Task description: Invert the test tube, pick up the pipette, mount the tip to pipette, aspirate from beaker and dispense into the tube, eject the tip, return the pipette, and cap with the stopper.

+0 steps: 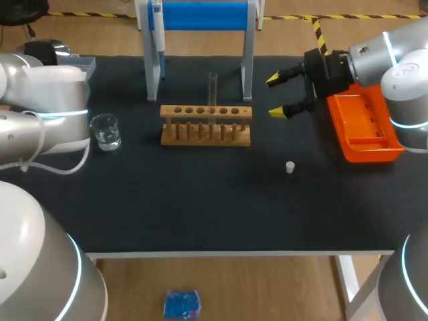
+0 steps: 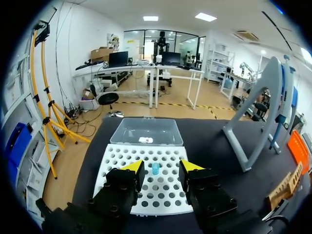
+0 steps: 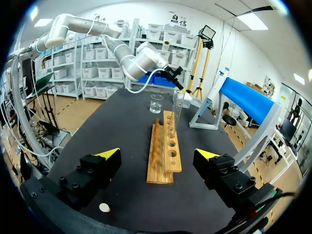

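Observation:
A clear test tube [image 1: 212, 90] stands upright in the wooden rack [image 1: 206, 124], also seen as the tube [image 3: 178, 105] ahead of my right gripper [image 3: 158, 158]. The pipette [image 1: 158, 33] hangs on the blue and grey stand [image 1: 200, 40]. A glass beaker [image 1: 105, 131] sits left of the rack. The small white stopper [image 1: 290, 167] lies on the mat, right of the rack. My right gripper [image 1: 286, 95] hovers open beside the rack's right end. My left gripper [image 2: 160, 168] is open above the white tip box [image 2: 122, 165], with one blue tip [image 2: 155, 168] beyond the gap. The head view hides it behind my left arm [image 1: 47, 107].
An orange tray [image 1: 364, 127] lies at the right under my right arm. The tip box's clear lid [image 2: 146, 131] stands open at the table's far left corner. The stand's legs [image 2: 243, 141] rise behind the rack.

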Controlling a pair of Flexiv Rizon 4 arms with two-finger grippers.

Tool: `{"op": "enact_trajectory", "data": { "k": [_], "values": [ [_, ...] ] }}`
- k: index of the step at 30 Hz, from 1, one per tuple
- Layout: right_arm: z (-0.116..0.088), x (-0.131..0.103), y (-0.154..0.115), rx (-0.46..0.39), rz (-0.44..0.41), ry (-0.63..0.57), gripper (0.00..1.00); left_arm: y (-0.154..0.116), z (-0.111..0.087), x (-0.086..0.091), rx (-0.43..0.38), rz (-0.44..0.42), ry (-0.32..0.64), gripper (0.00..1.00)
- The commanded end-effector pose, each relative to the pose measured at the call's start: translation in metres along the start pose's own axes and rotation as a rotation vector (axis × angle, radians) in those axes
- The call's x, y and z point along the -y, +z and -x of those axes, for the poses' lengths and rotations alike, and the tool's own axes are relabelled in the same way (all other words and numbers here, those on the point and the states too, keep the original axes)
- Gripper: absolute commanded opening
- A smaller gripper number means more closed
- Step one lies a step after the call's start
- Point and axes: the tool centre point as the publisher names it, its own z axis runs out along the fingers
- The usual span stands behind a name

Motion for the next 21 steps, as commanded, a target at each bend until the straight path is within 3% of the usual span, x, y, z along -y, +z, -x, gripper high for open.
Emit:
{"op": "enact_trajectory", "data": {
  "k": [1,21],
  "values": [
    [-0.0004,-0.0001,-0.0007,0.000,-0.002,0.000,1.00,0.0049,0.0004,-0.0006,0.006,-0.001,0.000,0.44],
    [-0.0004,-0.0001,-0.0007,0.000,-0.002,0.000,1.00,0.0122,0.0007,0.0012,0.012,0.010,0.009,0.40]
  ]
}}
